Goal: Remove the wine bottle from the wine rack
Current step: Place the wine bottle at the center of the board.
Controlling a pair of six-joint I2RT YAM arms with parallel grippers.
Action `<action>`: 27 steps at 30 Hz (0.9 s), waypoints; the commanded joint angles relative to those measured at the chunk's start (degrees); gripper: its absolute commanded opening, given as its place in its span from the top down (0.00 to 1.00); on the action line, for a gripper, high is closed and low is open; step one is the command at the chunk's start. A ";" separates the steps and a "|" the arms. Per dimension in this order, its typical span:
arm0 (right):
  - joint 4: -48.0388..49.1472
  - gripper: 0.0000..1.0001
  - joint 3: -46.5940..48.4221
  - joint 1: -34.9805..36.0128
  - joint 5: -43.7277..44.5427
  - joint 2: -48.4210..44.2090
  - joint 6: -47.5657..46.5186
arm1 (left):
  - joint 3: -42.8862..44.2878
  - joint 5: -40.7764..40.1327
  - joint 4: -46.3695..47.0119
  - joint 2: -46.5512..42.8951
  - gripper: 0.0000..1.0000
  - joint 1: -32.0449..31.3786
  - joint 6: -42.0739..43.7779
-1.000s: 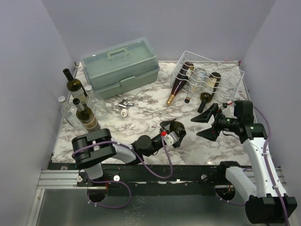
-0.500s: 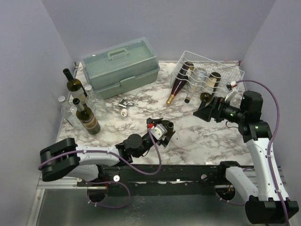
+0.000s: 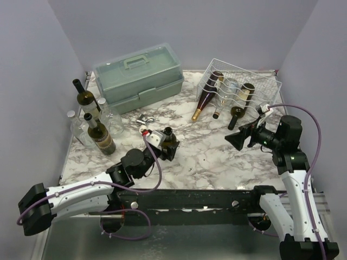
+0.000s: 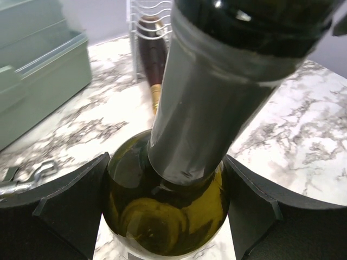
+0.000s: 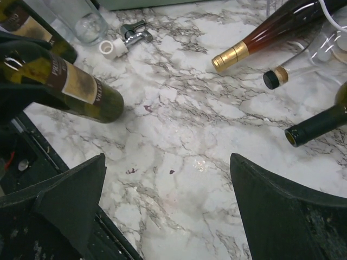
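Light was even, soft, from above; shadows stayed faint; small glare on table (image 5: pixel 203 162); close-up bottle (image 4: pixel 217 97) was blurred.

place: robot test cell, lab-like | walls (image 3: pixel 32 70): plain pale-violet panels box me in on three sides | worktop (image 3: pixel 217 162): marble-print sheet | mount: my left arm (image 3: pixel 81 192) and right arm (image 3: pixel 295 179) rise from a black rail (image 3: pixel 217 196) at the near edge | wiring: purple cable (image 3: pixel 295 105) loops in the open | props: wine rack (image 3: pixel 260 81), grey-green toolbox (image 3: pixel 138 76)
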 commanded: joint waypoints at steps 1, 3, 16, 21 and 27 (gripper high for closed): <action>2.98 0.00 -3.09 -0.84 2.63 -1.67 -4.00 | 1.35 -1.59 -7.75 -6.47 1.00 5.22 -4.43; 4.10 0.01 -4.21 -1.08 4.39 -1.53 -3.79 | 2.00 -2.39 -11.12 -8.36 1.00 7.50 -5.31; 7.01 0.00 -5.29 -1.88 7.18 0.12 -2.91 | 4.06 -8.61 -19.95 -12.75 1.00 16.75 -6.74; 7.02 0.01 -5.30 -1.96 7.62 0.01 -2.75 | 4.68 -8.58 -20.64 -11.93 1.00 21.30 -7.44; 7.00 0.00 -5.31 -2.24 7.90 -0.17 -2.64 | 4.98 -7.87 -20.72 -10.42 1.00 27.23 -10.18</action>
